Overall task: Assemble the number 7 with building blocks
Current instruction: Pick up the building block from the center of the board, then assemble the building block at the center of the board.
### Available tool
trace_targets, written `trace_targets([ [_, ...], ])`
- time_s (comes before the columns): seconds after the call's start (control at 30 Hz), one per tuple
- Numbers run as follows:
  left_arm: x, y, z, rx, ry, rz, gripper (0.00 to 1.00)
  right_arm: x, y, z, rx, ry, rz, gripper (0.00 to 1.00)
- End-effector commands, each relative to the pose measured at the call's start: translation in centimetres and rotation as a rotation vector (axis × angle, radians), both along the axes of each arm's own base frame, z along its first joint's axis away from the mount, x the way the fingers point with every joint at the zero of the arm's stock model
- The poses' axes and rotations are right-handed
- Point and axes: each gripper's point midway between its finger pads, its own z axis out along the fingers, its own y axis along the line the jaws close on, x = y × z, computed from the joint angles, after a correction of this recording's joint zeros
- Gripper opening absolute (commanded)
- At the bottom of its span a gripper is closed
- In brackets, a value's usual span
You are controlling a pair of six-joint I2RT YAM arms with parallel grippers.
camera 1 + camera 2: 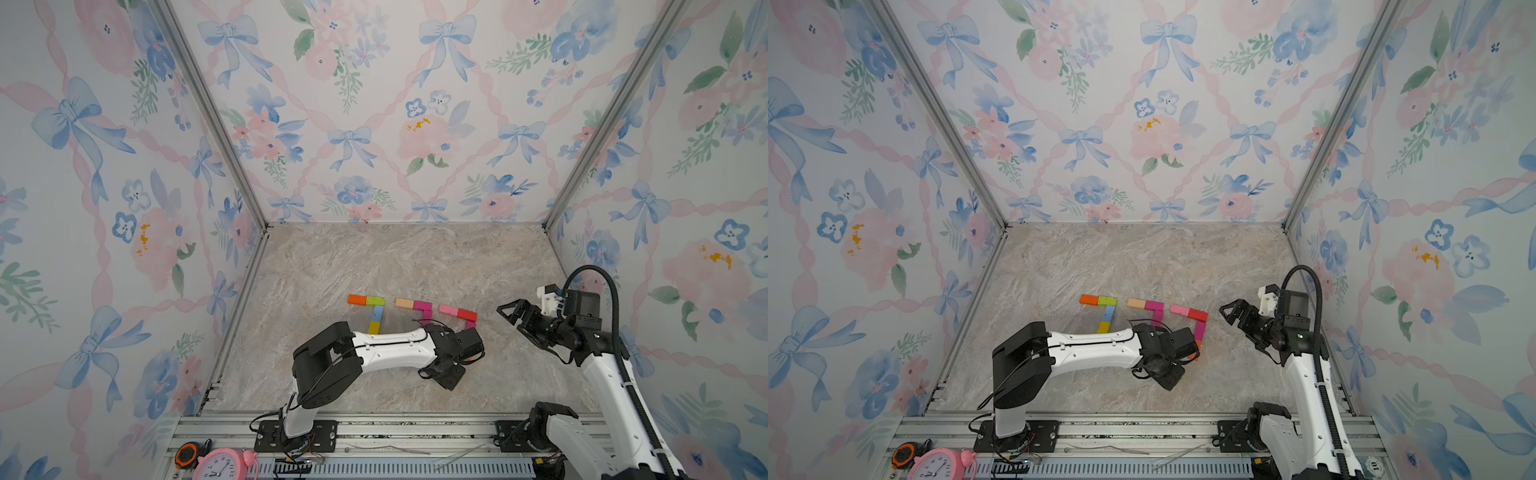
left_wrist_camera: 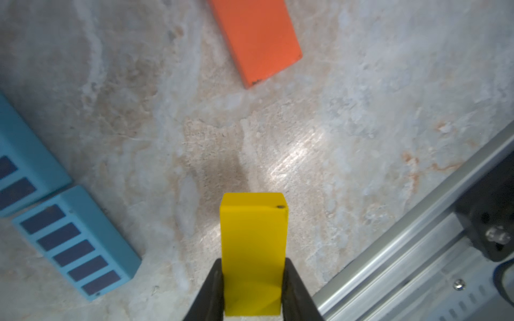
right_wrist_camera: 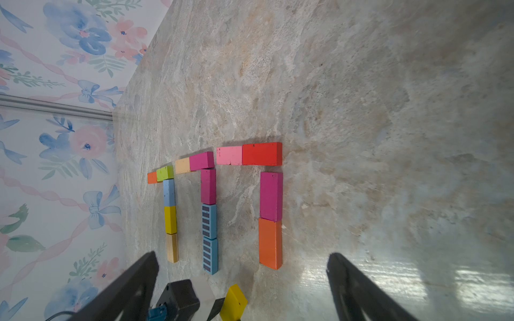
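Note:
My left gripper (image 2: 253,262) is shut on a yellow block (image 2: 253,244), held low over the table just past the free end of an orange block (image 2: 258,39). That orange block (image 3: 270,243) ends the stem of the rightmost number 7, below a magenta block (image 3: 271,196) and a bar of pink (image 3: 229,155) and red (image 3: 262,153). Two more 7 figures lie beside it, one with striped blue blocks (image 3: 209,239). In both top views the left wrist (image 1: 453,347) hides the held block. My right gripper (image 1: 509,313) hovers open to the right, holding nothing.
An aluminium rail (image 2: 417,250) runs along the table's front edge, close to the left gripper. A pink alarm clock (image 1: 220,463) and a tape measure (image 1: 187,455) sit on the frame in front. Floral walls close in three sides.

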Motion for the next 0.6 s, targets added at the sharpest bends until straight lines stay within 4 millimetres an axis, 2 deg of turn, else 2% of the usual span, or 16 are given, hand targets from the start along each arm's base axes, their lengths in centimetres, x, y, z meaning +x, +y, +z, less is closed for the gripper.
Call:
trace_targets([
  [0.0, 0.1, -0.9, 1.0, -0.039, 0.008, 0.083, 0.18, -0.2, -0.1, 0.6, -0.003, -0.017, 0.003, 0.97],
  [0.23, 0.3, -3.1, 0.4, -0.106, 0.035, 0.131, 0.19, -0.1, 0.1, 1.0, 0.011, -0.026, 0.008, 0.97],
  [0.4, 0.1, -4.2, -0.9, -0.12, 0.07, 0.16, 0.18, -0.1, 0.2, 1.1, 0.018, -0.03, 0.011, 0.97],
  [0.57, -0.1, -4.8, -1.4, -0.128, 0.091, 0.168, 0.18, -0.2, 0.2, 1.1, 0.013, -0.037, 0.011, 0.97],
])
